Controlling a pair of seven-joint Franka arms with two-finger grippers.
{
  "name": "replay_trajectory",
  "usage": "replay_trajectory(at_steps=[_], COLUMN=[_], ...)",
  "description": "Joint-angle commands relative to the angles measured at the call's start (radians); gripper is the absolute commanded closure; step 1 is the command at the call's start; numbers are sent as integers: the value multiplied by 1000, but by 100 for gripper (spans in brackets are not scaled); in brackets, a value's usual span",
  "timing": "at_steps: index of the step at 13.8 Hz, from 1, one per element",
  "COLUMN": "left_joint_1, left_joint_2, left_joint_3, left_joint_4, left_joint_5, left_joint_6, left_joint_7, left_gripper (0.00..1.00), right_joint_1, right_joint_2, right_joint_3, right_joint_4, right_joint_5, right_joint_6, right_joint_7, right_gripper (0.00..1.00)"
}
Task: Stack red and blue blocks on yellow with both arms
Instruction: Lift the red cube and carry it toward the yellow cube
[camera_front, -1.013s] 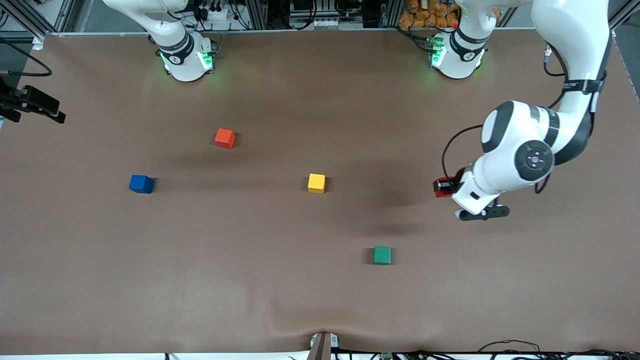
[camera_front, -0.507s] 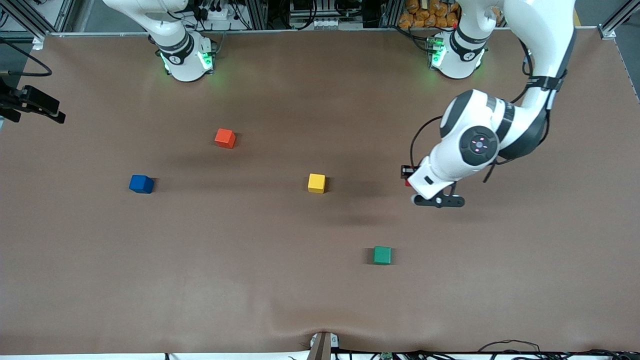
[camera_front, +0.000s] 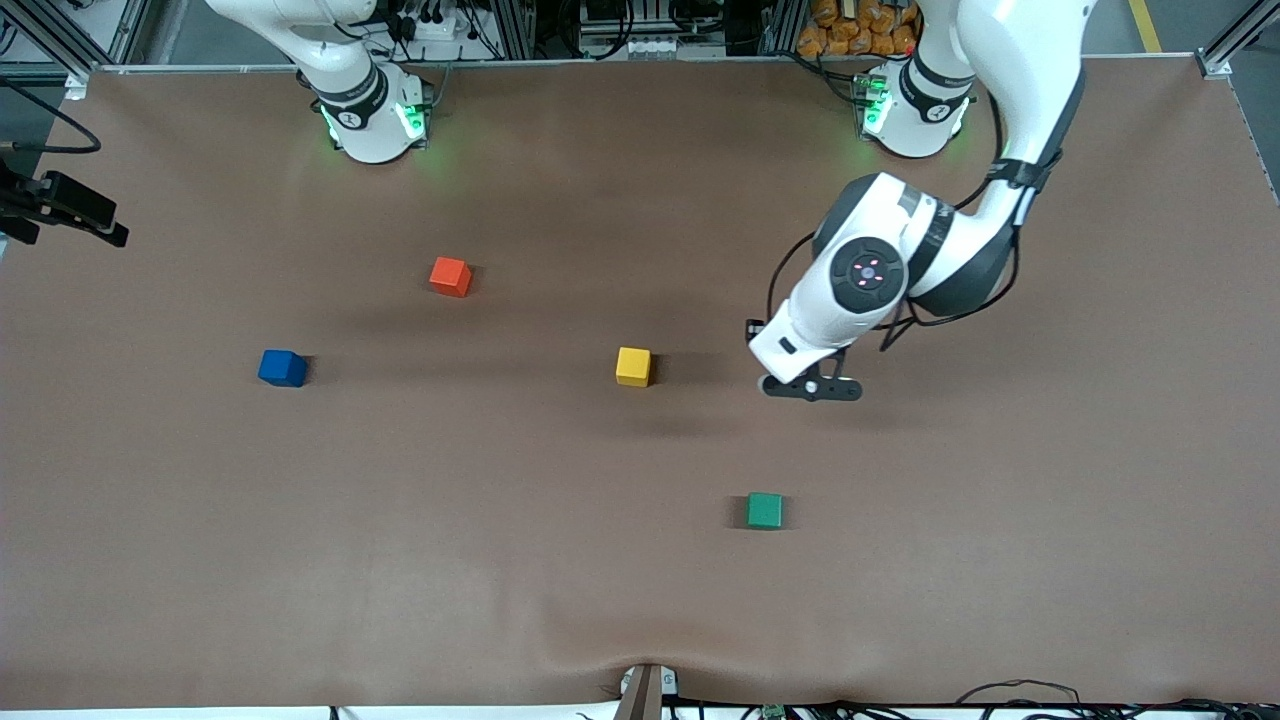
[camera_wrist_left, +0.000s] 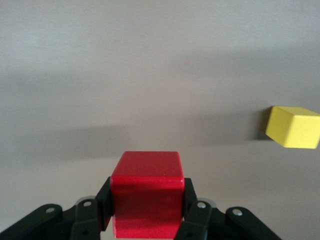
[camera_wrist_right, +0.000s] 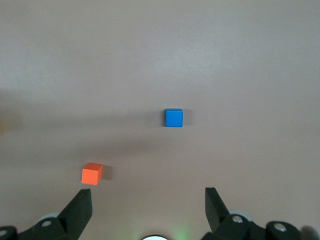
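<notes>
The left gripper (camera_wrist_left: 147, 220) pinches the red block (camera_wrist_left: 146, 200) between its fingers, one pressed against each side face, and carries it in the air above bare tabletop (camera_front: 640, 560). In the front view the gripper itself is hidden under the left arm's wrist, which hangs over the tabletop toward the left arm's end from the yellow block (camera_front: 633, 366).

The coming move turns on one relation: the yellow block lies off to one side of the held red block, toward the right arm's end of the table, and about level with the wrist in the front view. In the left wrist view the yellow block (camera_wrist_left: 294, 127) sits near the picture's edge, well apart from the red block, with open tabletop between them. So the red block is not yet above its target. By my judgement, the arm needs a mostly sideways carry toward the right arm's end before any lowering, and the red block's faces should line up with the yellow block's for a steady stack.

The right gripper (camera_wrist_right: 147, 207) waits high up with its fingers spread wide and nothing between them. It looks down on the blue block (camera_wrist_right: 174, 118) and the orange-red block (camera_wrist_right: 92, 173). The blue block (camera_front: 283, 368) rests on the tabletop toward the right arm's end, well apart from the yellow one, so the right arm is the nearer one for it. A green block (camera_front: 765, 510) lies nearer the front camera, clear of the likely path.
</notes>
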Motion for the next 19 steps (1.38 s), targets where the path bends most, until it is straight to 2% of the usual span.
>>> replay_trajectory(at_steps=[1,5,9,13,19], left_joint_1=[-60,-107,-160,-215,-294], left_joint_2=[64,87,138,219,271], left_joint_3=[5,8,14,14,35], left_joint_4=[81,94,172,259,342], left_joint_5=[25,25,36,126,130], left_joint_6=[-7,-6,-1,-1,-1], left_joint_7=[-58,-72,-124,-215,-238], left_gripper=[100,100,100,100,100], right_joint_1=[-13,-13,-13,-13,-13], right_joint_2=[-24,-24,-24,-24,-24], right_joint_3=[5,5,5,5,5], right_joint_4=[-24,-24,-24,-24,-24], right_joint_5=[15,15,15,15,15], right_joint_6=[1,1,-1,-1,-1], right_joint_7=[11,11,11,11,11], right_gripper=[0,0,0,0,0])
